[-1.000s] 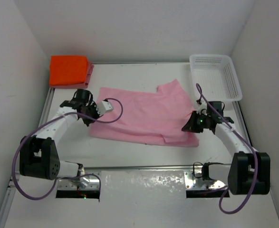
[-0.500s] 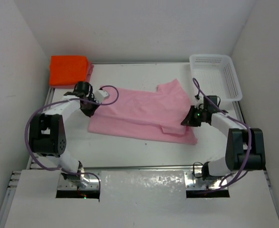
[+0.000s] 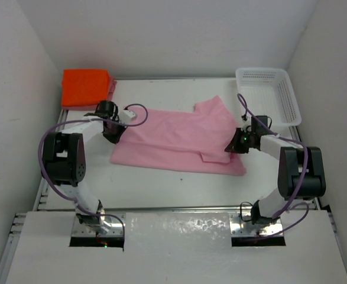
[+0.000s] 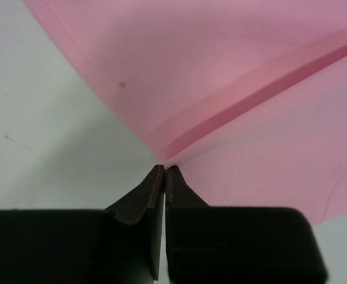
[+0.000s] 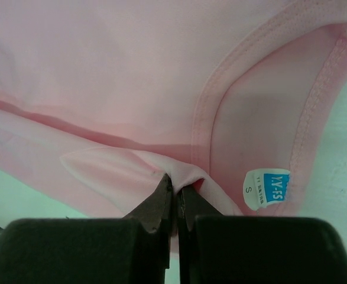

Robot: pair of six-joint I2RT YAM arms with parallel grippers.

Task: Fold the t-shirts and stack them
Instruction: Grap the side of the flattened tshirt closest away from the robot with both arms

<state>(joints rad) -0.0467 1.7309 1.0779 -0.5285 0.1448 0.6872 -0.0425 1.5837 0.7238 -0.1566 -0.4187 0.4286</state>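
Pink t-shirt [image 3: 173,139] ends pinched: left gripper [image 4: 164,170], right gripper [image 5: 174,183].

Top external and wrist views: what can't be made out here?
- Top view: the orange shirt covers the red shirt beneath; only its edge shows.
- Left wrist: frame edges cut off most of the pink shirt.
- Right wrist: brand print on the label is blurred.

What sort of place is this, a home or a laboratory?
Probably a laboratory robot cell: plain white walls enclose a table, and a left arm and right arm, bolted at its edge, handle a pink t-shirt.
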